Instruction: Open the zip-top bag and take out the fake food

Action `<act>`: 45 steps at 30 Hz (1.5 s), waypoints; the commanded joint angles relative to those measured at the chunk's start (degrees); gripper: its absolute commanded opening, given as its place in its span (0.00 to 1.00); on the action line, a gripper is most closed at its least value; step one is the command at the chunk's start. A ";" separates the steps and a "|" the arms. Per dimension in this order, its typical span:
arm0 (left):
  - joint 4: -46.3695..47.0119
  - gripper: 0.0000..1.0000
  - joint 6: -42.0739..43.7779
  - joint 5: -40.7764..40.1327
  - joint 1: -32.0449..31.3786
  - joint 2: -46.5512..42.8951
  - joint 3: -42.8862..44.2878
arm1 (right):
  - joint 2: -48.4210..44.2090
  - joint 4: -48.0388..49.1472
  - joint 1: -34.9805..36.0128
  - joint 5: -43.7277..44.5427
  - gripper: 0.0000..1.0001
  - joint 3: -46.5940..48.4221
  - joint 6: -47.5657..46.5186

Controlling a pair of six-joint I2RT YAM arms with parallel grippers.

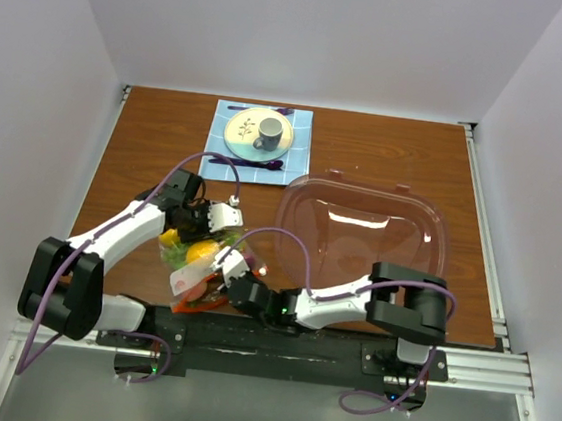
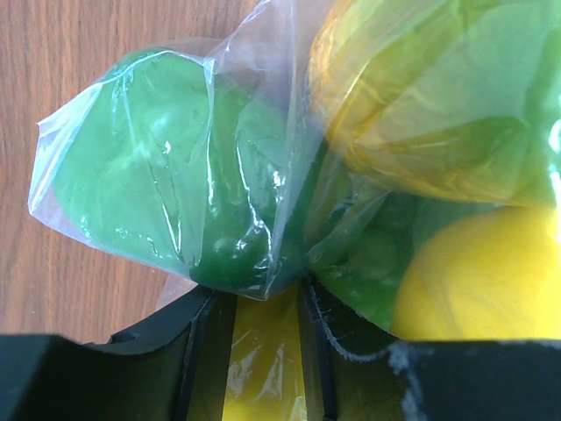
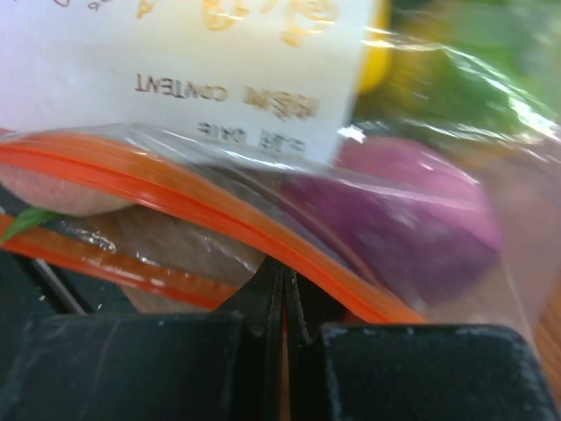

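The zip-top bag (image 1: 197, 272) lies at the near edge of the table between both grippers, full of fake food. My left gripper (image 1: 194, 224) grips its far end. In the left wrist view the clear plastic (image 2: 263, 132) runs down between the fingers (image 2: 210, 351), over a green piece (image 2: 140, 193) and a yellow piece (image 2: 491, 272). My right gripper (image 1: 240, 289) is shut but empty at the bag's near edge. In the right wrist view the jaws (image 3: 285, 272) reach between the orange zipper strips (image 3: 175, 197), with a purple piece (image 3: 394, 210) and a white label (image 3: 219, 53) behind them.
A large clear pinkish bowl (image 1: 312, 199) stands to the right of the bag, close to the right arm. A round plate (image 1: 240, 138) with a grey cup (image 1: 267, 134) and purple cutlery rests on a blue mat (image 1: 220, 166) at the back.
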 commanded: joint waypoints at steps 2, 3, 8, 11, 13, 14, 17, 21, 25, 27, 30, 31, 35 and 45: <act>-2.56 0.37 -1.40 -0.31 -0.16 1.82 -2.07 | -3.33 3.18 -0.19 1.53 0.13 -2.48 5.54; -2.73 0.37 -1.49 -0.31 -0.16 1.91 -2.07 | -3.07 2.92 -0.19 1.89 0.31 -2.04 5.72; -3.34 0.36 -1.75 -0.40 -0.16 1.91 -1.81 | -2.19 2.48 -0.19 3.11 0.62 -0.02 5.37; -3.87 0.35 -1.31 -0.22 -0.16 1.73 -1.98 | -2.01 0.90 -0.19 7.85 0.71 2.08 5.19; -3.96 0.34 -1.14 -0.22 -0.16 1.56 -2.25 | -1.57 -0.51 -0.19 12.25 0.78 3.06 5.19; -3.87 0.34 -0.88 -0.31 -0.16 1.47 -2.25 | -1.48 -1.04 -0.19 14.00 0.80 4.11 5.19; -3.96 0.34 -0.17 -0.49 -0.16 1.03 -2.69 | -0.08 -4.20 -0.28 21.65 0.84 7.18 4.93; -4.31 0.33 0.62 -0.57 -0.08 0.85 -3.39 | 1.77 -9.29 -0.46 28.78 0.84 10.88 6.42; -4.40 0.33 1.23 -1.01 -0.16 0.50 -4.09 | 0.81 -11.32 -0.37 31.25 0.82 10.72 9.84; -4.23 0.32 1.94 -1.80 -0.08 0.41 -4.71 | -0.42 -9.93 -0.37 29.67 0.78 9.40 10.29; -2.74 0.31 3.52 -4.77 -0.08 0.32 -6.55 | -2.27 -8.95 -0.28 26.33 0.72 7.11 10.29; -2.12 0.31 4.04 -5.75 -0.08 0.41 -7.16 | -2.88 -8.86 -0.20 25.80 0.71 6.24 10.46; -0.36 0.29 7.29 -8.74 1.68 1.11 -9.01 | -2.98 -7.02 -0.19 25.45 0.70 5.17 10.03; -4.31 0.29 8.18 -7.87 2.56 -0.29 -6.73 | 4.49 -6.75 -0.63 25.28 0.84 13.25 6.77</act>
